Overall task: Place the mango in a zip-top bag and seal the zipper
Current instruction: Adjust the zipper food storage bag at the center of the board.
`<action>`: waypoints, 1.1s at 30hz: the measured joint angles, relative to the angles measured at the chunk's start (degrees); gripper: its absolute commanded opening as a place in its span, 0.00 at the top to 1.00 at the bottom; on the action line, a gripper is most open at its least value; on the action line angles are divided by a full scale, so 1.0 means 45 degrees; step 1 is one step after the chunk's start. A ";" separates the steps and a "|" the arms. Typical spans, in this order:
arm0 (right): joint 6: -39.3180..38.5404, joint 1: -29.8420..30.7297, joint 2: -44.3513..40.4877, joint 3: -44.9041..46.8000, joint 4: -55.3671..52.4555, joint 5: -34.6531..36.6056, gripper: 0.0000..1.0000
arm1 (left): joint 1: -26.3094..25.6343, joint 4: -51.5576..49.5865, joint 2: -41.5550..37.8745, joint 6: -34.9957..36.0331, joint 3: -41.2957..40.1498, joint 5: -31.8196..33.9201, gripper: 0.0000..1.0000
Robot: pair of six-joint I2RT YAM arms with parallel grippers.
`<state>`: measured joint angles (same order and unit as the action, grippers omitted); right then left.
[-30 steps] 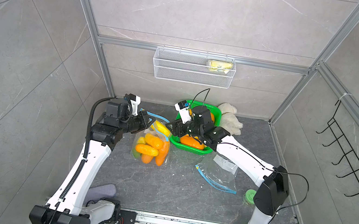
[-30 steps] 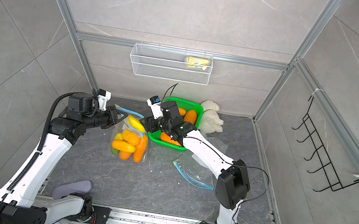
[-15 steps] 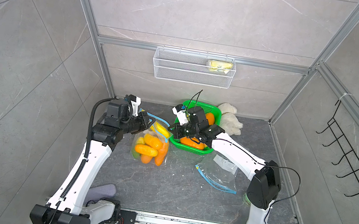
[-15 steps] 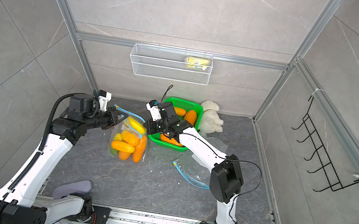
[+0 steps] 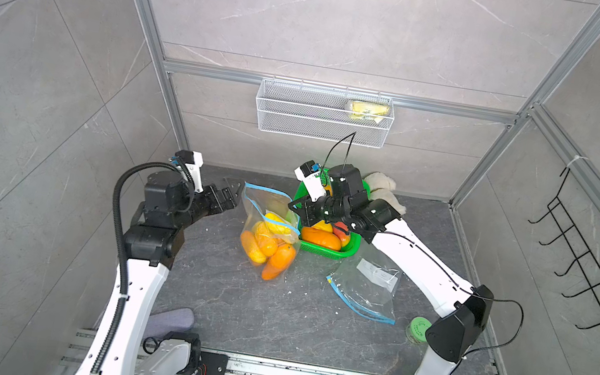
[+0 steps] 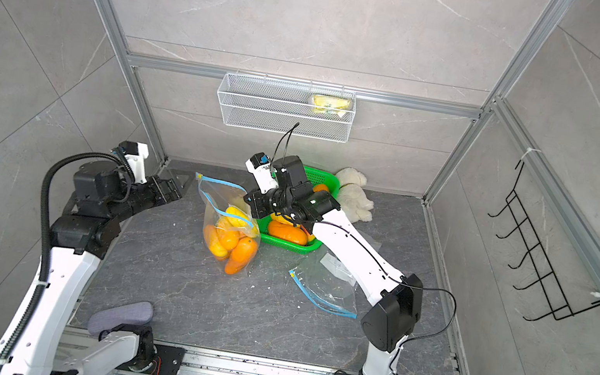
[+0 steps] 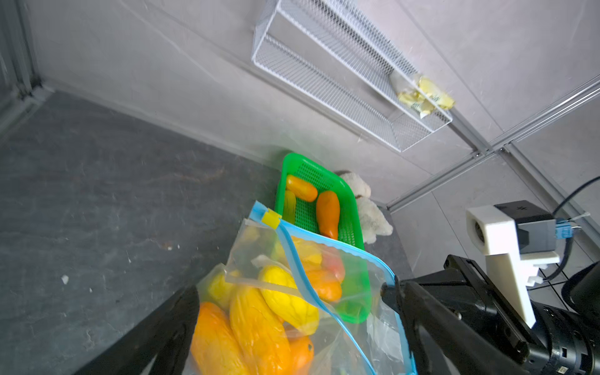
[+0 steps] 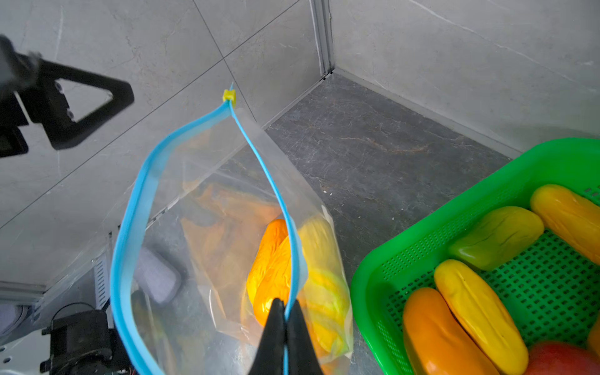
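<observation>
Bag [image 5: 266, 240] near surface's [image 5: 230, 308] back edge hangs from right gripper [image 8: 285, 310] pinching its zipper rim [image 8: 123, 233], mouth up; left gripper [image 5: 229, 193] wide, empty.

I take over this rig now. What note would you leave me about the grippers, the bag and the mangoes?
Left gripper open, beside the zip-top bag, not touching it.
Right gripper shut on the bag's blue zipper rim.
Done: several mangoes lie in the bag; more in the green basket.
To do: bag mouth open, yellow slider at one end; seal it.
</observation>
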<state>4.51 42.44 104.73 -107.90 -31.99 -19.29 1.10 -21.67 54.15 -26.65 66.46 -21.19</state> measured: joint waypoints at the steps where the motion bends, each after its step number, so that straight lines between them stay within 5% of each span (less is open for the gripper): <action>1: -0.0257 -0.0029 -0.0053 0.0000 -0.0209 -0.0117 1.00 | 0.0063 0.0510 -0.0291 0.0228 -0.0413 -0.0068 0.01; 6: -0.1229 -0.0534 -0.0379 0.0316 -0.0840 -0.0952 1.00 | 0.0223 0.3478 -0.0899 0.1583 -0.3147 -0.1156 0.01; 14: -0.2195 -0.1739 -0.1302 0.1554 -0.1161 -0.2006 1.00 | 0.0486 0.5804 0.0539 0.4405 -0.5693 -0.3429 0.01; 20: -0.3274 -0.1758 -0.1302 0.1617 -0.1598 -0.2312 1.00 | 0.0491 0.6416 0.3138 0.5372 -0.3857 -0.6533 0.12; 26: -0.3643 -0.2001 -0.1579 0.2331 -0.1515 -0.2390 1.00 | 0.0491 0.6460 0.3570 0.6188 -0.3317 -0.8009 0.31; 30: -0.3648 -0.2103 -0.1787 0.2516 -0.1496 -0.2477 1.00 | 0.0432 0.6397 0.4124 0.6441 -0.3128 -0.8388 0.15; 33: -0.3648 -0.2103 -0.1923 0.2628 -0.1316 -0.2681 1.00 | 0.0325 0.6339 0.4459 0.6533 -0.2997 -0.8417 0.15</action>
<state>-11.90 32.97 96.07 -96.07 -37.91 -31.35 2.57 6.85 74.22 2.74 52.97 -59.07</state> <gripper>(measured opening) 0.046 0.860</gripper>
